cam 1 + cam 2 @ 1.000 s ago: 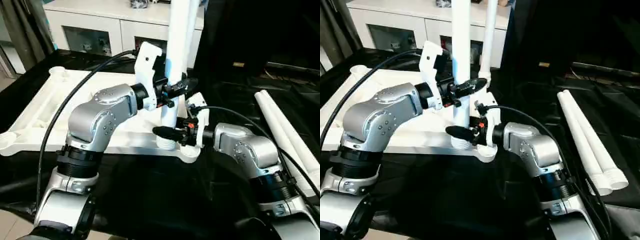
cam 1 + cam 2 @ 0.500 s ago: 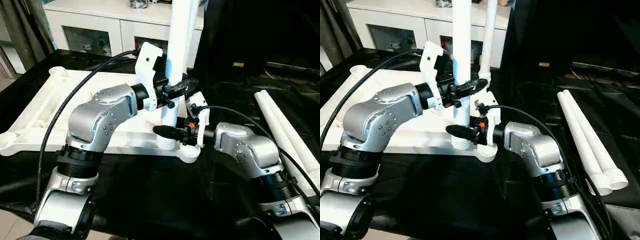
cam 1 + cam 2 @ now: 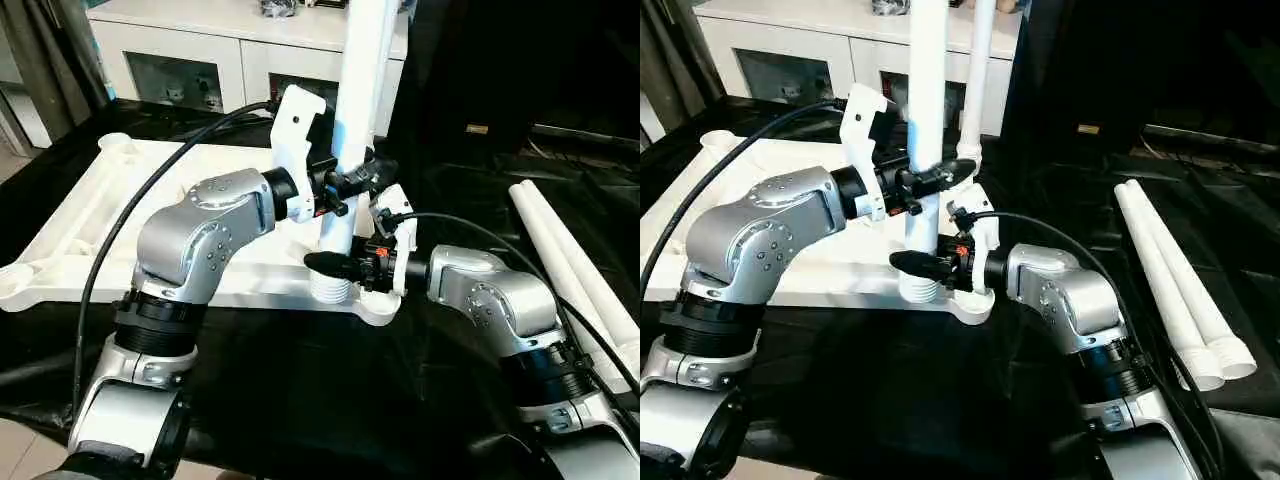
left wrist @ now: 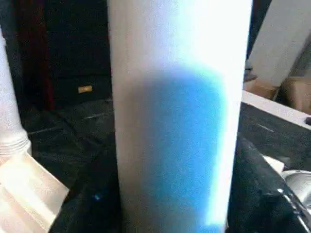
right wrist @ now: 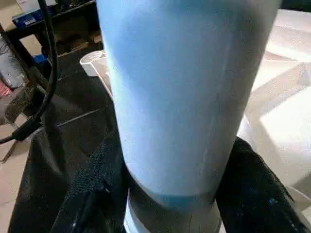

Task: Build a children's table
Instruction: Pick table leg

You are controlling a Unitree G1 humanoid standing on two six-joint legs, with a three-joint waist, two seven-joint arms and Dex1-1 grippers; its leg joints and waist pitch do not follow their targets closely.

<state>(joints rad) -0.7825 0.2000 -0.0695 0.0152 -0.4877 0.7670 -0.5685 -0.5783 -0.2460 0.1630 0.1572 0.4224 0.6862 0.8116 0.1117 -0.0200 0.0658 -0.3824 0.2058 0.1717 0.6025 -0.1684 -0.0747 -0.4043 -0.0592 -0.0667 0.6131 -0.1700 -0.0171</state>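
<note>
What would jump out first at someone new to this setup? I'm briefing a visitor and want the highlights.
The upright white leg at the near right corner socket of the upside-down tabletop, with the left gripper around it higher up and the right gripper around it just above the socket. Another leg already stands at the far corner, and two spare legs lie on the black cloth to the right.

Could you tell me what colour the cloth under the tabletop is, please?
Black; the cloth under the white tabletop shows best in the right eye view.
</note>
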